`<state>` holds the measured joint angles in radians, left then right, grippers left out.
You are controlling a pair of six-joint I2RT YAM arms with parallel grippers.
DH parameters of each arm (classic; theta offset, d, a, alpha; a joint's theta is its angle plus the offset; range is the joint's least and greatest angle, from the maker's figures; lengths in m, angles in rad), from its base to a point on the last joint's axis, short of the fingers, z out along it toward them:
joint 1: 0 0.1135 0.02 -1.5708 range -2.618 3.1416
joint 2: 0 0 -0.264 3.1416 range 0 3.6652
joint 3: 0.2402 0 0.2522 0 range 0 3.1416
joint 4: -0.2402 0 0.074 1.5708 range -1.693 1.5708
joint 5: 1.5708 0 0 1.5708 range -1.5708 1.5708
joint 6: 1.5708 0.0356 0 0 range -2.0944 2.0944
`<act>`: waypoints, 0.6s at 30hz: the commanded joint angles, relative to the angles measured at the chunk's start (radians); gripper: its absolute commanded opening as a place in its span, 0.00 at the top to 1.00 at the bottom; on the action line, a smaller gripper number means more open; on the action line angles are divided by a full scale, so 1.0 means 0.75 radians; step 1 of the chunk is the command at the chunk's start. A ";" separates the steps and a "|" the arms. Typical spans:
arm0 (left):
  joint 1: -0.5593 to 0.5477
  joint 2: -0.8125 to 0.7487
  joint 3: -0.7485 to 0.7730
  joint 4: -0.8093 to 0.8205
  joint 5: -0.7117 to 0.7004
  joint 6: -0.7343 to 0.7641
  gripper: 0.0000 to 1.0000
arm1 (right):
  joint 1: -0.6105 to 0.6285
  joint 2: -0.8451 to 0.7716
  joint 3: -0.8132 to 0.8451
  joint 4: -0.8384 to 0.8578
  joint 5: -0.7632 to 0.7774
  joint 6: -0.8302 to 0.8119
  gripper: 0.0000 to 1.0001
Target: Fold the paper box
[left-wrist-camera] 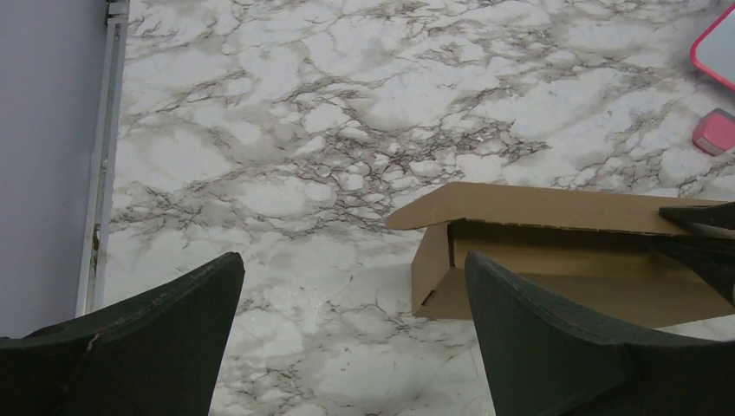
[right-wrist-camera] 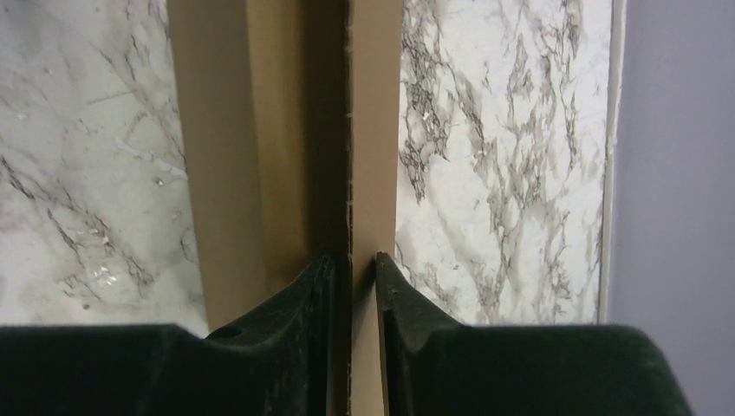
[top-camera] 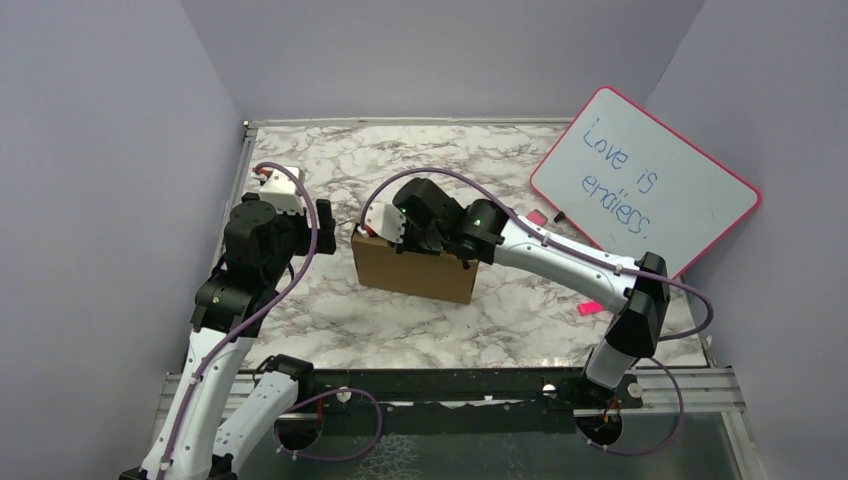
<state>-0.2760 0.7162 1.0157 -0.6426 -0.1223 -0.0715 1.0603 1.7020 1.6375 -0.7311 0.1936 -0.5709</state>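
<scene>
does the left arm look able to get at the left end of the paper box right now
Probably yes: the left jaws stand wide open facing the paper box, with only bare marble table between them. The right jaws straddle one of its walls farther along, leaving that end free.

whiteboard [top-camera: 645,188], blue handwriting, "Love is", second line less clear, perhaps "endless."

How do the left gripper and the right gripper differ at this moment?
The left gripper is wide open, holding nothing; the right gripper is nearly closed around a wall of the paper box. The left hangs beside the box, the right above it. Both are dark.
</scene>
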 commanded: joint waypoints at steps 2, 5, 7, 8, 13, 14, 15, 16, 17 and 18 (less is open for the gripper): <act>0.006 0.004 -0.007 -0.022 0.091 0.060 0.02 | 0.010 0.047 0.047 -0.125 0.009 -0.001 0.60; 0.004 0.000 -0.003 -0.042 0.110 0.085 0.02 | 0.008 0.005 0.054 -0.125 0.035 0.056 0.47; 0.000 0.007 0.001 -0.055 0.130 0.089 0.02 | 0.008 -0.057 0.033 -0.099 0.041 0.106 0.41; -0.003 0.013 0.005 -0.063 0.145 0.115 0.02 | 0.008 -0.105 0.012 -0.083 0.041 0.135 0.38; -0.004 0.073 0.033 -0.089 0.239 0.162 0.03 | 0.008 -0.295 -0.119 -0.040 0.113 0.314 0.33; -0.004 0.089 0.039 -0.095 0.251 0.169 0.03 | 0.008 -0.333 -0.148 -0.041 0.136 0.353 0.32; -0.004 0.106 0.044 -0.098 0.257 0.175 0.03 | 0.007 -0.372 -0.180 -0.044 0.159 0.389 0.32; -0.004 0.125 0.051 -0.100 0.263 0.183 0.03 | 0.007 -0.407 -0.209 -0.046 0.181 0.427 0.31; -0.006 0.143 0.058 -0.105 0.271 0.189 0.03 | 0.008 -0.448 -0.236 -0.048 0.204 0.469 0.30; -0.006 0.159 0.066 -0.111 0.280 0.198 0.04 | 0.006 -0.484 -0.262 -0.052 0.226 0.526 0.29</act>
<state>-0.2771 0.7902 1.0225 -0.6971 0.0216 0.0311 1.0637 1.4334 1.5051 -0.7624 0.2680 -0.3443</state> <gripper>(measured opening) 0.969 0.692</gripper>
